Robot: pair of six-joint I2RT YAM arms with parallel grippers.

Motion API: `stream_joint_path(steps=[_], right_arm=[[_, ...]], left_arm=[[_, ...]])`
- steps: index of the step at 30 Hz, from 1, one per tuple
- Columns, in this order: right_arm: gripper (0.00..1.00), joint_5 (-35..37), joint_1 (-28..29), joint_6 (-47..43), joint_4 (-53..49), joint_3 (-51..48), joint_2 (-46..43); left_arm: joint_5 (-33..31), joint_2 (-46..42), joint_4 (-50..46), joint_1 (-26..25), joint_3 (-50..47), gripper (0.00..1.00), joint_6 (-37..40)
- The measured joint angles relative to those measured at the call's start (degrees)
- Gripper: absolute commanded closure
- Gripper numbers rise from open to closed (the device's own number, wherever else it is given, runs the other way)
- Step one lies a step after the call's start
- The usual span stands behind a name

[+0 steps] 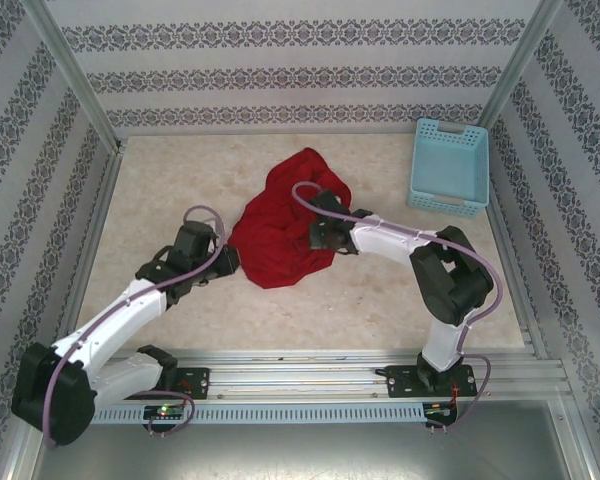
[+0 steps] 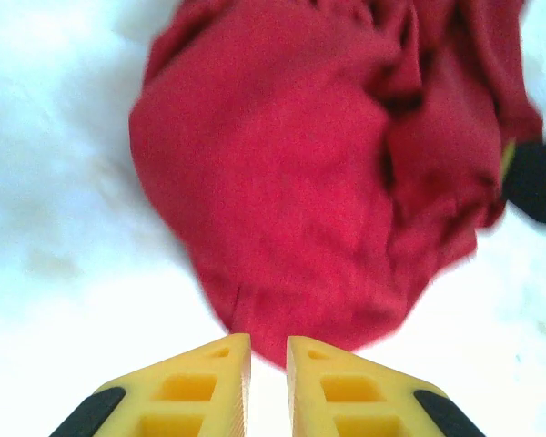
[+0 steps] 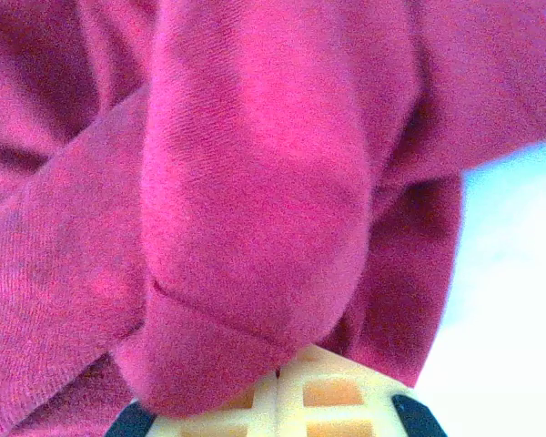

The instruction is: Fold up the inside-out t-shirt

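The inside-out t-shirt [image 1: 280,225] is a crumpled red heap in the middle of the table. My left gripper [image 1: 228,262] sits at its lower left edge. In the left wrist view the yellow fingers [image 2: 209,382] stand a narrow gap apart, and the red cloth [image 2: 291,182] ends right at my left gripper's [image 2: 268,344] tips. My right gripper [image 1: 318,236] is on the heap's right side. In the right wrist view its fingers [image 3: 332,396] are pressed together, a fold of the shirt [image 3: 255,200] comes out from my right gripper's [image 3: 280,366] tips, and the tips are hidden under it.
A light blue plastic basket [image 1: 448,165] stands at the back right, apart from the shirt. Patterned walls close in the table [image 1: 160,190] on three sides. Bare tabletop lies in front of and to the left of the heap. The dark right gripper body [image 2: 539,182] shows at the left wrist view's right edge.
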Motion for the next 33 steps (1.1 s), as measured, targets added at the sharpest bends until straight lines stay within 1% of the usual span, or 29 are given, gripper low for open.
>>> stream_joint_path(steps=[1,2,4,5,8,10,13,16,17,21,25,27,28,29,33], right_arm=[[0.69,0.3,-1.0,-0.4,-0.3,0.6,0.0],[0.59,1.2,-1.8,-1.4,-0.8,1.4,0.0],[0.46,2.4,-2.1,-2.7,-1.1,1.7,-0.9],[0.42,2.7,-1.8,-3.2,-1.5,1.3,-1.9],[0.34,3.8,0.4,-3.9,-1.9,-0.9,-6.2],[0.31,4.5,4.0,-3.7,-2.0,-3.4,-10.6],[0.28,4.5,9.2,-2.5,-1.1,-6.2,-14.2],[0.25,2.6,13.2,-0.6,1.2,-9.3,-14.5],[0.25,1.6,13.9,0.3,2.2,-10.6,-14.2],[0.19,-0.6,14.4,1.4,6.1,-13.3,-10.4],[0.20,-0.4,14.4,1.3,8.3,-13.2,-5.4],[0.24,0.6,14.4,0.8,8.2,-12.3,-2.9],[0.28,1.2,14.4,0.5,8.0,-11.5,-1.8],[0.33,1.7,14.4,0.0,8.0,-10.9,-1.2],[0.55,2.6,13.2,-1.2,8.1,-8.9,-0.5]], left_arm=[[0.6,0.0,-0.1,-1.2,-0.6,0.77,-0.5],[0.4,0.1,-0.4,-2.5,-0.8,0.67,-0.8],[-0.9,0.1,-1.0,-3.7,-0.6,0.52,-0.8],[-2.2,0.2,-1.6,-3.7,-0.3,0.47,-0.8],[-5.8,2.0,-2.3,-2.2,1.3,0.33,0.2],[-6.3,5.4,-2.1,-0.8,3.2,0.28,1.2],[-6.9,13.6,-1.3,0.1,8.3,0.25,3.3],[-7.0,23.5,0.6,0.5,15.0,0.24,5.8],[-6.9,26.2,0.9,0.9,17.1,0.25,6.4],[-6.3,35.2,2.3,2.5,23.4,0.38,8.0],[-4.4,41.1,3.4,3.6,26.4,0.52,8.1],[-3.1,42.4,3.7,3.6,26.7,0.63,8.2],[-2.4,42.7,3.7,3.6,26.7,0.68,8.3],[-2.0,42.7,3.7,3.6,26.7,0.73,8.0],[-0.4,41.1,4.6,3.5,25.1,0.88,7.7]])
